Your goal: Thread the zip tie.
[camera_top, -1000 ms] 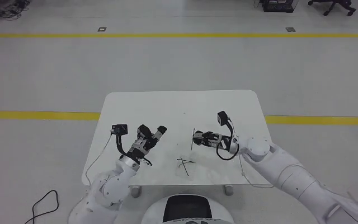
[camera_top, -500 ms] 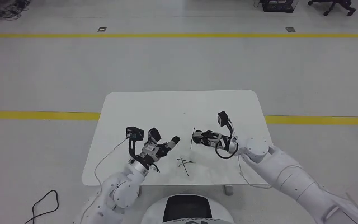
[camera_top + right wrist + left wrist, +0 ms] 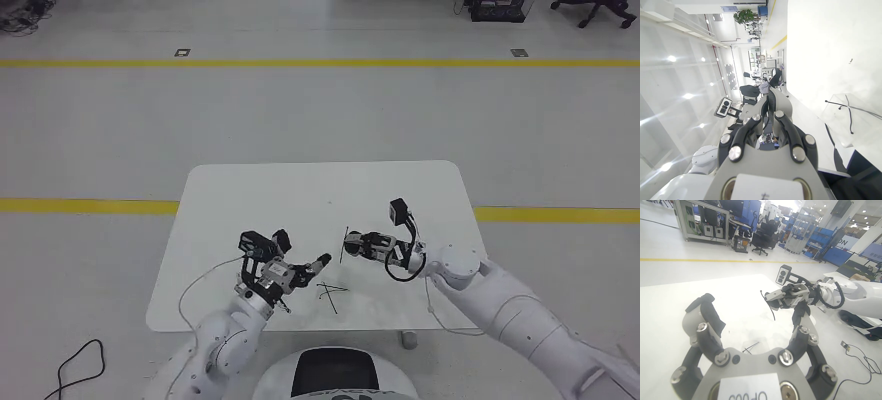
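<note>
Zip tie (image 3: 770,306), black, one: pinched at mid-length between the closed fingers of the right gripper (image 3: 769,300), held roughly level, front to back, and clear of the bench (image 3: 250,200), small head at the far end, thin tail reaching free toward the front edge; it stands beyond the loose zip ties (image 3: 330,292) and slightly to their right. Loose zip ties, a few, black: lying crossed on the bench near its front edge, untouched, taken here as the reference point. Left gripper (image 3: 753,306): fingers spread wide, nothing between them, sitting just left of the loose zip ties and aimed across them at the held tie, near it but apart from it. Step in hand, by judgement: the tie is presented by one arm and the other is lined up to take its free tail; threading itself is not yet begun, as the tie is held about level with no loop formed. Next move, by judgement: calls for the open fingers to meet the narrow tail squarely and close on it near its tip, then curl it toward the small head slot, with close alignment and a steady hold by the right gripper.
</note>
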Action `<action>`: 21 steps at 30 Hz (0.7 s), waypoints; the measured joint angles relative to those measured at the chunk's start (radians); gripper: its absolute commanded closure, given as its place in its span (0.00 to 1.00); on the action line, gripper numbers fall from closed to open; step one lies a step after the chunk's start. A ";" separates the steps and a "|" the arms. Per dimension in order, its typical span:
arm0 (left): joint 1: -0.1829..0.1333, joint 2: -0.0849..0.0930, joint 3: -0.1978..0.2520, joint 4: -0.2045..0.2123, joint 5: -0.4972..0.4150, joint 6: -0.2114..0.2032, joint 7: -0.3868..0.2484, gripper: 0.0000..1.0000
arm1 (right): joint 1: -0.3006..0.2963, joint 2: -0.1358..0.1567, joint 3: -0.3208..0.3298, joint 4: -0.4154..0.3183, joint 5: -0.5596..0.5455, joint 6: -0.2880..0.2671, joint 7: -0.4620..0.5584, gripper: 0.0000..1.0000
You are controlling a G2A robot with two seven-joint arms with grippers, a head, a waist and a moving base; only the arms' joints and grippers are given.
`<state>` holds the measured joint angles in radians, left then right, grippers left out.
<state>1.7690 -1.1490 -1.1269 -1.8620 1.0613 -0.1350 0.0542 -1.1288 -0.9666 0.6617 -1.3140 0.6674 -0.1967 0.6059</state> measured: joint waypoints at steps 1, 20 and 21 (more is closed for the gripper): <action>-0.003 0.001 0.006 0.000 0.042 0.018 0.002 0.00 | -0.004 -0.001 0.003 -0.004 -0.003 0.006 -0.010 1.00; -0.090 0.029 0.183 0.074 0.509 0.261 0.064 0.00 | -0.037 -0.017 0.057 -0.007 0.040 0.083 -0.049 1.00; -0.098 0.031 0.188 0.080 0.509 0.243 0.077 0.00 | -0.041 -0.018 0.060 -0.010 0.037 0.086 -0.054 1.00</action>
<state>1.6715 -1.1175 -0.9393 -1.7821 1.5700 0.1076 0.1315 -1.1693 -0.9847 0.7212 -1.3244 0.7045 -0.1104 0.5517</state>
